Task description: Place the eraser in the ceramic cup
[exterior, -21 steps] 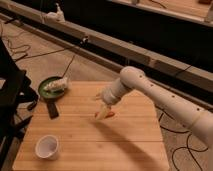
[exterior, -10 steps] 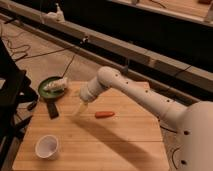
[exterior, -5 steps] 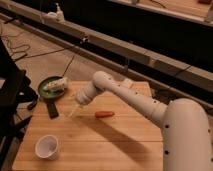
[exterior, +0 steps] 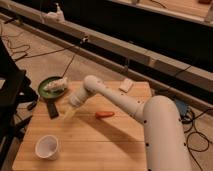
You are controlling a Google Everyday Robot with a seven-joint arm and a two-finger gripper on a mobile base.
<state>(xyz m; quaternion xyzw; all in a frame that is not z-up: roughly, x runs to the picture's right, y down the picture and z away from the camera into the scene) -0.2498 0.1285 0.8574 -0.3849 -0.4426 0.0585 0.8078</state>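
Note:
The eraser (exterior: 51, 110), a flat black block, lies on the wooden table (exterior: 100, 145) near its left edge, just below the green dish. The ceramic cup (exterior: 47, 146) is small, white and upright, and stands at the table's front left corner. My white arm reaches from the lower right across the table to the left. My gripper (exterior: 68, 113) hangs low over the wood just right of the eraser, fingers pointing down and left. It is open and holds nothing. The cup is well in front of it.
A green round dish (exterior: 45, 90) with white things in it sits at the table's back left. An orange stick (exterior: 104, 114) lies mid-table, right of the gripper. A small white block (exterior: 126, 85) rests near the back edge. Cables run over the floor behind.
The arm has swung left across the table, away from the orange stick, and the gripper has come down close beside the eraser. The objects have not moved.

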